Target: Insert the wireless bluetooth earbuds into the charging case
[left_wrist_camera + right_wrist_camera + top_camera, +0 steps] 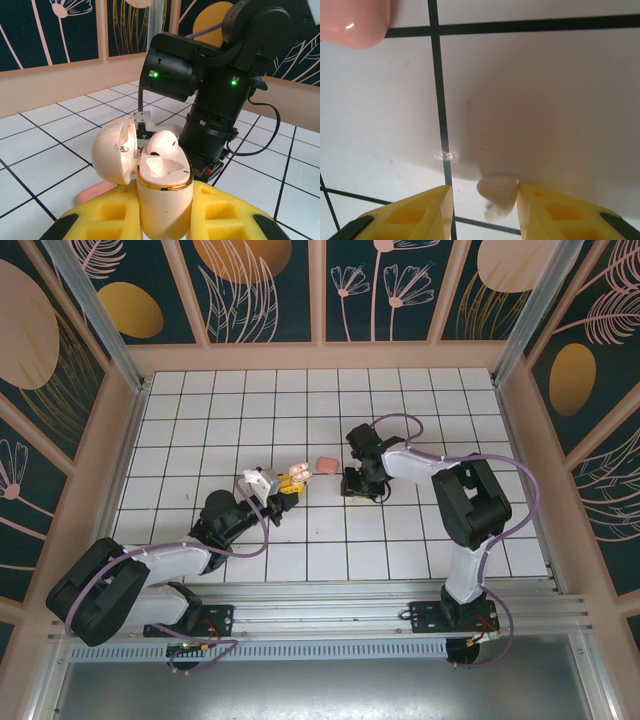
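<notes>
Earbud (497,192) lies between right pincer's (484,196) parted jaws, touching one.

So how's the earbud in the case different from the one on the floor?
The case earbud sits in the open case, held up by the left gripper; the floor earbud lies on a tile. The case earbud is half sunk in its well; the floor earbud lies bare between the right gripper's open fingers, touching one. Both are small, pale and rounded.
</notes>
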